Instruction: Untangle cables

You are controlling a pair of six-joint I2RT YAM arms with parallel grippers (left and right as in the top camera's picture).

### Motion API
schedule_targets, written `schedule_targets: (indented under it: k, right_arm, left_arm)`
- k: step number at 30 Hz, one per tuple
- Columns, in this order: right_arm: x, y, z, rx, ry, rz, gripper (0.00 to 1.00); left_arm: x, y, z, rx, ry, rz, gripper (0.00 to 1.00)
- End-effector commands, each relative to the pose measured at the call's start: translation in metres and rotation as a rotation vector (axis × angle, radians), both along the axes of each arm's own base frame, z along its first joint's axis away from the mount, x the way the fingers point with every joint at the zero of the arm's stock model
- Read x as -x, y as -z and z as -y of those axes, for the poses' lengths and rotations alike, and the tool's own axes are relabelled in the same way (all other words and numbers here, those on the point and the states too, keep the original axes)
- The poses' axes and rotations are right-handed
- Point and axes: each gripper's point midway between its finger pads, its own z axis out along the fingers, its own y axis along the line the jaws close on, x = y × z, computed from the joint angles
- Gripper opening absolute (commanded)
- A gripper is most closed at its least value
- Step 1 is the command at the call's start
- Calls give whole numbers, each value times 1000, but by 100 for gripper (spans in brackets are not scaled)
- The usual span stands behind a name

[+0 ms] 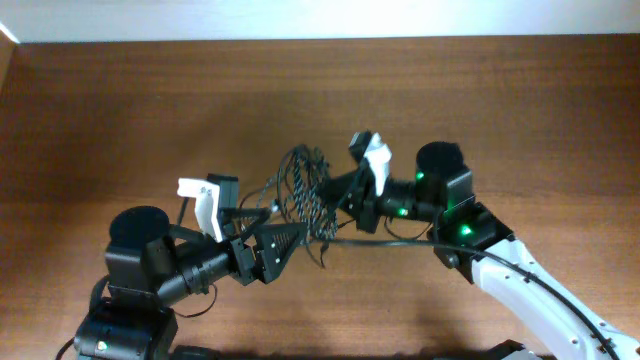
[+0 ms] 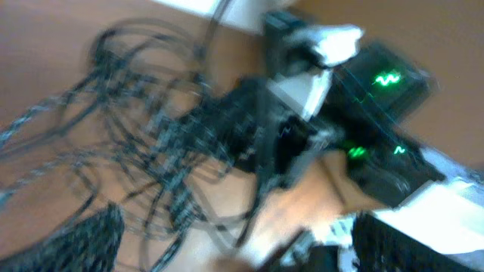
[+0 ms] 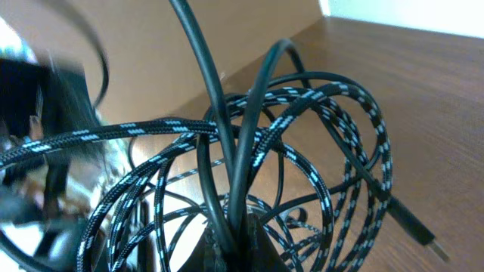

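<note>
Well, two cables, a speckled cable [image 3: 333, 98] and a plain black cable [image 3: 198, 68], tangle above the table [image 1: 120, 110], well off its far edge; the right gripper [image 1: 338, 200] pinches the plain black cable, the left gripper [image 1: 285, 228] is spread.

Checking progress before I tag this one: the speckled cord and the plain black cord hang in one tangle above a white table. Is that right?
Not quite. The table is brown wood, not white, as the overhead view shows. The speckled cord and the plain black cord do hang in one tangle above it.
</note>
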Motion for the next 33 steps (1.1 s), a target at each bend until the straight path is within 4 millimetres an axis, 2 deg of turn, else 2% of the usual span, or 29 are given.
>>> schedule_targets:
  k: [1, 2, 3, 5, 6, 9, 10, 11, 12, 13, 14, 15, 16, 18, 20, 21, 24, 26, 27, 28, 29, 31, 33]
  right_arm:
    - [-28, -13, 28, -95, 131, -175, 4]
    - [-21, -16, 31, -102, 68, -162, 4]
    - [-4, -20, 28, -103, -52, -105, 4]
    - [11, -23, 26, -111, -144, -76, 4]
    - [11, -23, 26, -111, -144, -76, 4]
    - [11, -23, 25, -111, -144, -76, 4]
    - [11, -23, 25, -112, -145, -72, 4]
    - [11, -23, 25, -112, -145, -73, 4]
    - [10, -23, 25, -112, -142, -72, 4]
    - [9, -22, 26, -109, -133, -72, 4]
    - [6, -21, 26, -105, -115, -74, 4]
    - [3, -20, 26, -99, -99, -78, 4]
    - [-10, -13, 30, -79, -13, -101, 4]
    - [-29, -6, 37, -84, 133, -213, 4]
    - [-37, -4, 37, -85, 197, -234, 4]
    - [-37, -5, 30, -91, 226, -255, 4]
    - [-20, -8, 3, -86, 182, -231, 4]
    - [-19, -5, -7, -104, 245, -308, 4]
    - [-15, -5, -11, -103, 230, -311, 4]
    - [-14, -5, -12, -101, 226, -313, 4]
    - [-19, -4, -8, -101, 256, -308, 4]
    - [-33, -4, 6, -107, 305, -304, 4]
    - [-51, -2, 28, -105, 369, -288, 4]
  left_arm:
    - [-9, 28, -26, -123, -164, -70, 99]
    - [-9, 33, -31, -144, -188, -90, 99]
    - [-11, 35, -35, -147, -219, -105, 99]
    - [-15, 38, -43, -125, -301, -151, 99]
    - [-17, 39, -46, -117, -332, -169, 99]
    - [-17, 49, -47, 62, -470, -378, 99]
    - [-17, 61, -47, 91, -502, -448, 99]
    - [-14, 81, -41, 165, -534, -601, 99]
    - [-10, 90, -32, 227, -531, -712, 99]
    - [-6, 91, -25, 264, -508, -775, 99]
    - [-6, 84, -14, 311, -451, -805, 99]
    - [-7, 74, -6, 344, -394, -789, 99]
    - [-11, 60, 0, 377, -340, -739, 99]
    - [-16, 61, -5, 394, -390, -754, 99]
    - [-19, 63, -8, 386, -417, -744, 99]
    - [-20, 65, -8, 377, -433, -738, 99]
    - [-26, 72, -14, 367, -530, -737, 99]
    - [-40, 84, -32, 358, -713, -728, 74]
    - [-44, 92, -34, 355, -752, -758, 52]
    - [-48, 103, -33, 335, -768, -797, 13]
    - [-49, 117, -33, 298, -787, -846, 0]
    - [-38, 148, -41, 185, -849, -942, 0]
    - [-28, 168, -59, 42, -911, -949, 0]
